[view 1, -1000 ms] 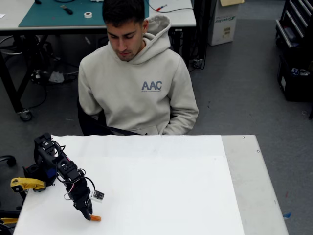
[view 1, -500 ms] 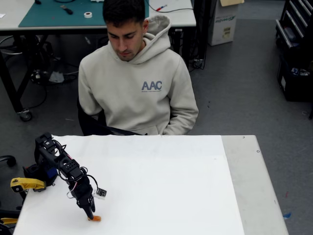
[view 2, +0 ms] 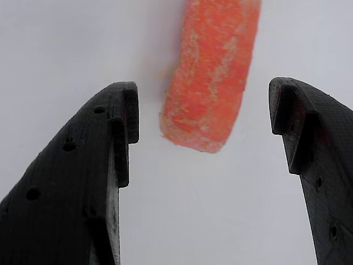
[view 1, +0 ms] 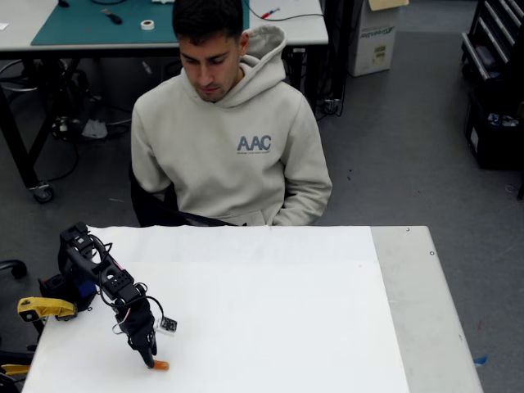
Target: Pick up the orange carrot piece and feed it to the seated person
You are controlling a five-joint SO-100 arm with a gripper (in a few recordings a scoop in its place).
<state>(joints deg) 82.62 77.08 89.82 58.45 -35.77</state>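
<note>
The orange carrot piece [view 1: 160,365] lies on the white table near its front left corner. My black gripper [view 1: 150,361] points down at it, its tip right beside the carrot's left end. In the wrist view the carrot piece [view 2: 212,74] sits between my two black fingers [view 2: 113,138], touching neither; the gripper [view 2: 204,118] is open around its near end. The seated person [view 1: 228,131], in a beige hooded sweatshirt with "AAC" on the chest, sits behind the table's far edge and looks down.
The white table [view 1: 270,319] has a grey strip [view 1: 417,303] along its right side. A yellow plastic part [view 1: 45,308] of the base sits at the left edge. A workbench [view 1: 90,24] and boxes stand behind the person.
The arm has shifted slightly and the gripper has settled lower over the carrot piece. The carrot and the person have not moved.
</note>
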